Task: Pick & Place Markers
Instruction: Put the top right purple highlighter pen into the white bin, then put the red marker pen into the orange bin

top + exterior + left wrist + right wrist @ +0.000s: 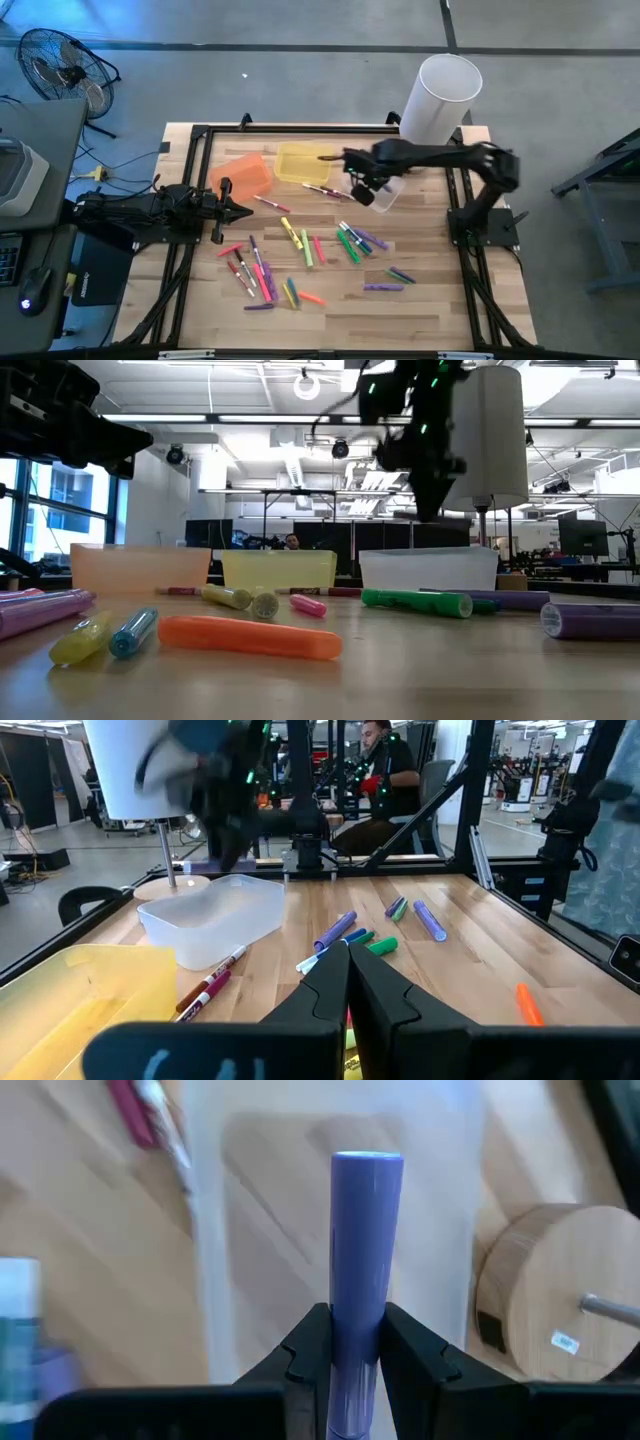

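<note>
Many capped markers in pink, green, yellow, orange and purple lie scattered on the wooden table (pixel 330 300), most of them between the arms (pixel 300 245). My right gripper (pixel 357 1325) hangs over the clear bin (pixel 388 192), shut on a purple marker (pixel 366 1230). In the high view the right gripper (pixel 362 190) is at the bin's left end. My left gripper (pixel 348 970) is shut on nothing and waits well above the table's left (pixel 240 210), pointing toward the scattered markers. My right gripper pinches the purple marker between its two fingers, on the barrel's rear part (pixel 357 1342). The marker lies across the fingers and its free end (pixel 367 1165) sticks out to the side. The fingers point down. The marker is lifted clear above the clear bin's floor (pixel 300 1190).
An orange bin (pixel 245 175) and a yellow bin (pixel 303 163) stand in a row left of the clear bin, toward the far edge. Two pink markers (pixel 205 988) lie beside the clear bin. A white lamp (pixel 440 100) on a round wooden base (pixel 540 1290) stands at the far right corner.
</note>
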Tool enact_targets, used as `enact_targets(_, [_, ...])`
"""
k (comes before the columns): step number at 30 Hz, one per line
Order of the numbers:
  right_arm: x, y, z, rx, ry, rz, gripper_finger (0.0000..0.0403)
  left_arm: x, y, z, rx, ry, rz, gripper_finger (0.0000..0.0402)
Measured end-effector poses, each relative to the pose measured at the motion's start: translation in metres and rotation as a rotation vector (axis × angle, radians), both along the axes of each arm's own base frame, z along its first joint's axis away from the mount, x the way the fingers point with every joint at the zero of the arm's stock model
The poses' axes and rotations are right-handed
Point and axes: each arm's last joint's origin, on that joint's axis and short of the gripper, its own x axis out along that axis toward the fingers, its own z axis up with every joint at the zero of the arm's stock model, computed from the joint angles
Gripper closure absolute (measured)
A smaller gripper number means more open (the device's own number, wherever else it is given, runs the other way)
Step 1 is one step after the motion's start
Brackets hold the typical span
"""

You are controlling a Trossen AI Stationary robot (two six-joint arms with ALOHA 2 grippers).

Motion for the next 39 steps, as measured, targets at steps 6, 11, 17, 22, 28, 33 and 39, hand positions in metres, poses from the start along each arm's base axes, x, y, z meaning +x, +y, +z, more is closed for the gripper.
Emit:
enact_targets(6, [0.009,-0.023,-0.039,0.061,0.107,-0.004,0.0343,0.0,0.0,0.0,0.0,0.0,0.0,0.04])
enact_targets(11, [0.011,-0.03,-0.04,0.109,0.044,-0.042,0.0324,0.0,0.0,0.0,0.0,0.0,0.0,0.04])
enact_targets(17, [0.008,-0.029,-0.038,0.118,0.056,-0.045,0.0303,0.0,0.0,0.0,0.0,-0.001,0.0,0.04])
enact_targets(22, [0.006,-0.023,-0.031,0.115,0.05,-0.069,0.0309,0.0,0.0,0.0,0.0,0.0,0.0,0.04])
enact_targets(28, [-0.004,0.007,0.016,0.083,-0.116,-0.076,0.0343,0.0,0.0,0.0,0.0,0.0,0.0,0.04])
enact_targets(33, [-0.024,0.042,0.064,0.062,-0.297,-0.055,0.0384,0.0,0.0,0.0,0.018,-0.001,0.009,0.04])
enact_targets(39, [-0.051,0.082,0.102,0.024,-0.462,-0.028,0.0396,0.0,0.0,0.0,-0.009,0.0,-0.003,0.04])
